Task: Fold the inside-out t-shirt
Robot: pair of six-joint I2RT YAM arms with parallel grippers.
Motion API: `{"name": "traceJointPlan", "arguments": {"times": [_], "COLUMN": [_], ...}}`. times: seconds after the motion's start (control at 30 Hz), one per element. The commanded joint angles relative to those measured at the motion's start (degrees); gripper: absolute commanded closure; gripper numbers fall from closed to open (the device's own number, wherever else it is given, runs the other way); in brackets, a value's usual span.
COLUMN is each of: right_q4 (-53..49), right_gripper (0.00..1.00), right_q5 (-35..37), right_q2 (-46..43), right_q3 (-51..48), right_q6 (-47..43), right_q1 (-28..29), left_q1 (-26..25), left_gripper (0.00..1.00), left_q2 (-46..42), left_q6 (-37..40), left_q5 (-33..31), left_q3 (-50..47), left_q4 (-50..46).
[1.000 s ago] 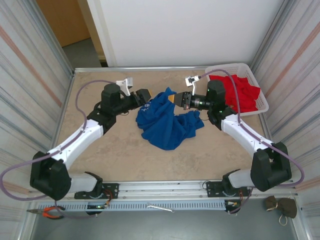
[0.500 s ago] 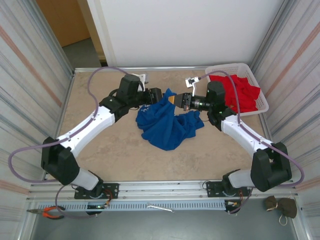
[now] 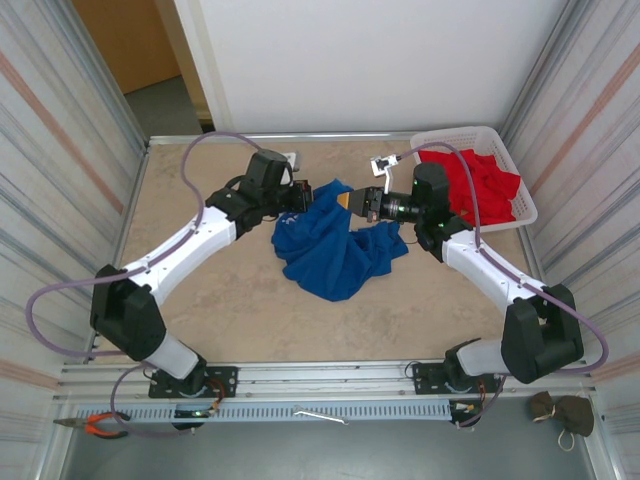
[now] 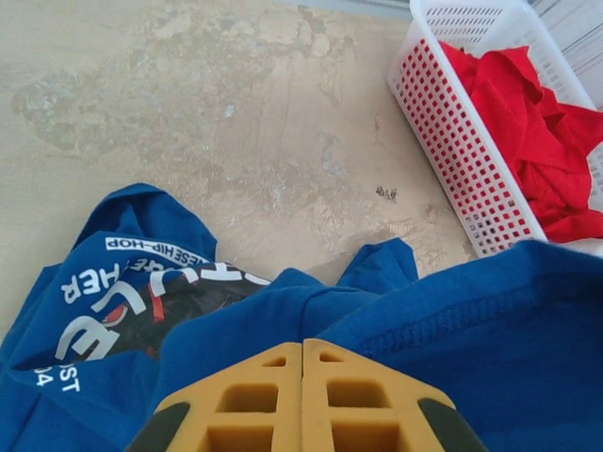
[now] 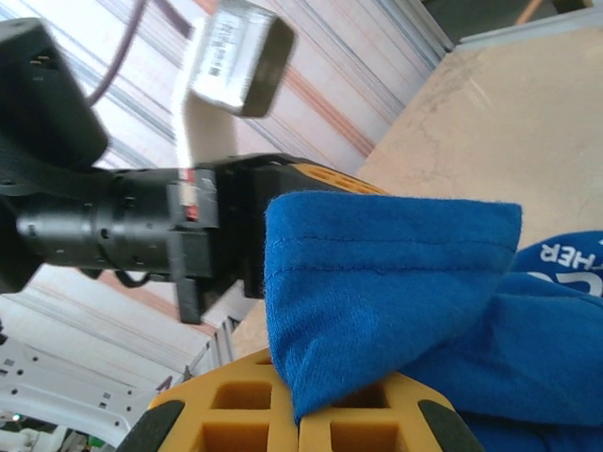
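Note:
The inside-out t-shirt (image 3: pixel 335 248), royal blue, lies bunched mid-table with its top edge lifted between the two grippers. My right gripper (image 3: pixel 352 201) is shut on that edge; in the right wrist view a hemmed blue flap (image 5: pixel 377 282) comes out of its yellow fingers (image 5: pixel 236 414). My left gripper (image 3: pixel 309 197) faces it from the left and is shut, with blue cloth (image 4: pixel 490 320) bunched right at its closed tips (image 4: pixel 302 345). The white, black and red print (image 4: pixel 122 301) faces up on the lower folds.
A white basket (image 3: pixel 522 196) holding a red garment (image 3: pixel 482 183) stands at the back right, close behind the right arm, and shows in the left wrist view too (image 4: pixel 443 122). Metal walls enclose the table on both sides. Pliers (image 3: pixel 100 425) lie on the front rail.
The left arm swung right to the shirt's lifted edge and its gripper went from open to shut there. The right arm and the shirt stayed put.

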Motion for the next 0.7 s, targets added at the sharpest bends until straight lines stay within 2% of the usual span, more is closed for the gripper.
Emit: {"name": "traceJointPlan", "arguments": {"times": [0.0, 0.07, 0.13, 0.17, 0.2, 0.27, 0.43, 0.67], "right_q4": [-3.5, -4.0, -5.8, -7.2, -8.2, -11.6, -20.3, -27.4], "right_gripper": [1.00, 1.00, 0.65, 0.50, 0.43, 0.37, 0.36, 0.26], "right_q5": [3.0, 4.6, 6.3, 7.1, 7.6, 9.1, 16.1, 31.4], "right_q2": [1.6, 3.2, 4.4, 4.5, 4.1, 2.2, -5.6, -10.6], "right_q3": [-0.6, -0.6, 0.1, 0.6, 0.9, 1.7, 2.3, 5.3], "right_q6": [-2.6, -2.0, -1.6, -1.7, -1.8, -2.9, -5.8, -8.1], "right_q1": [-1.6, -3.1, -4.2, -4.8, -5.1, -4.8, -1.7, 7.9], "left_q1": [-0.1, 0.0, 0.0, 0.1, 0.1, 0.2, 0.5, 0.6], "left_gripper": [1.00, 1.00, 1.00, 1.00, 1.00, 1.00, 1.00, 1.00], "left_q2": [-6.4, -8.8, -11.0, -11.7, -12.1, -12.4, -12.5, -12.6], "left_q6": [1.5, 0.6, -0.8, -1.5, -2.0, -3.1, -4.2, -4.9], "left_q5": [0.0, 2.2, 4.4, 5.6, 6.5, 8.4, 10.6, 11.7], "left_q3": [2.1, 1.4, 0.3, 0.0, 0.0, -0.1, -0.3, -0.2], "left_q4": [1.2, 3.3, 6.1, 7.0, 7.3, 7.7, 8.7, 9.0]}}
